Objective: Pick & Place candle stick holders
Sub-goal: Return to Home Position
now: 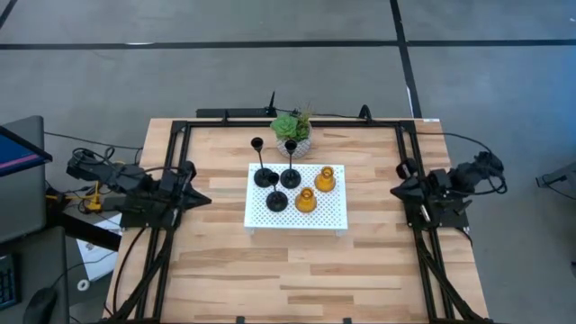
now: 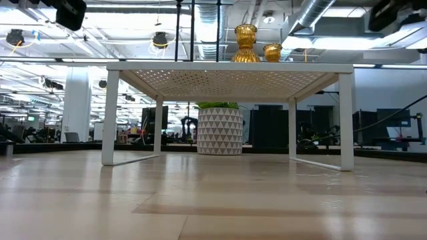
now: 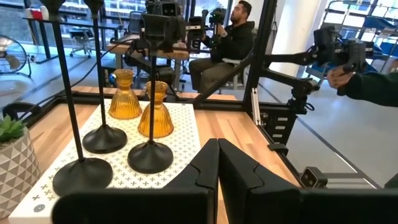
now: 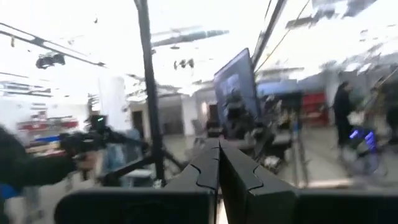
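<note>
Five candle stick holders stand by their bases on a white perforated stand (image 1: 335,220) at the table's middle. The two tall thin-stemmed black ones (image 1: 263,177) (image 1: 290,176) are at its far left, with a short black one (image 1: 276,201) nearer. The two amber ones (image 1: 325,179) (image 1: 305,200) stand to their right. In the left wrist view the black holders (image 3: 83,176) (image 3: 104,138) (image 3: 150,155) and the amber ones (image 3: 124,96) (image 3: 155,112) show ahead. My left gripper (image 1: 203,200) (image 3: 217,167) is shut and empty, left of the stand. My right gripper (image 1: 396,191) (image 4: 219,163) is shut and empty, right of it.
A green plant in a white patterned pot (image 1: 292,131) (image 2: 219,131) stands just behind the stand. The stand rests on thin white legs (image 2: 110,117). Bare wood lies in front of it. A seated person (image 3: 233,37) and another person's hand (image 3: 348,78) show beyond the table.
</note>
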